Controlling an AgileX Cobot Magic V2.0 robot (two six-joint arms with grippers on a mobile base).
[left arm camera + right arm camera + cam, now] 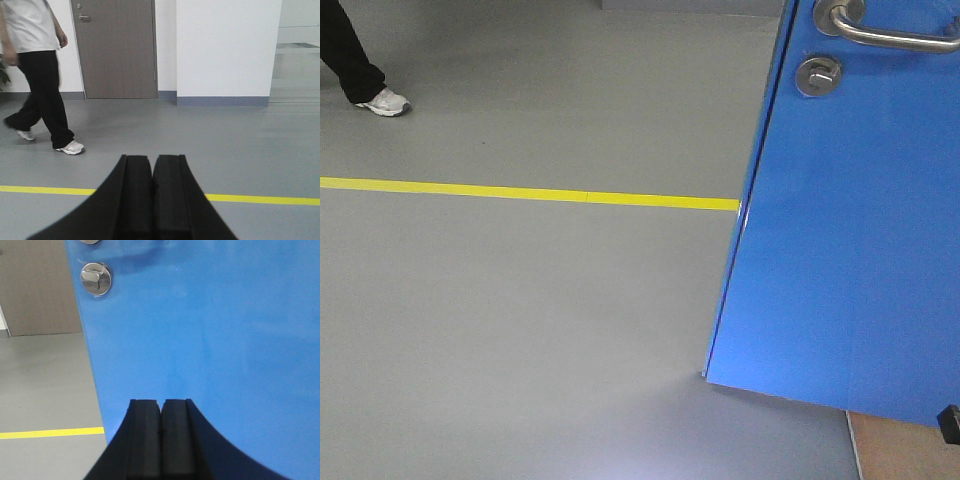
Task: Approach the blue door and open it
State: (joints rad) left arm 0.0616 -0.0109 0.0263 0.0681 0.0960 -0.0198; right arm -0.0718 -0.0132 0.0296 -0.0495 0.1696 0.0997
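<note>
The glossy blue door [850, 250] fills the right of the front view, swung ajar with its free edge at the left. Its silver lever handle [890, 35] and round lock [817, 75] sit at the top. In the right wrist view the blue door [210, 335] is close ahead, with the round lock [96, 278] at upper left. My right gripper [161, 402] is shut and empty, pointing at the panel below the lock. My left gripper [152, 157] is shut and empty, facing open floor; the blue door is out of that view.
A yellow floor line [530, 193] crosses the grey floor. A person [37, 75] in a white shirt and black trousers walks at the left, one white shoe [385, 102] in the front view. A brown door [117, 47] and a white wall [227, 47] stand beyond.
</note>
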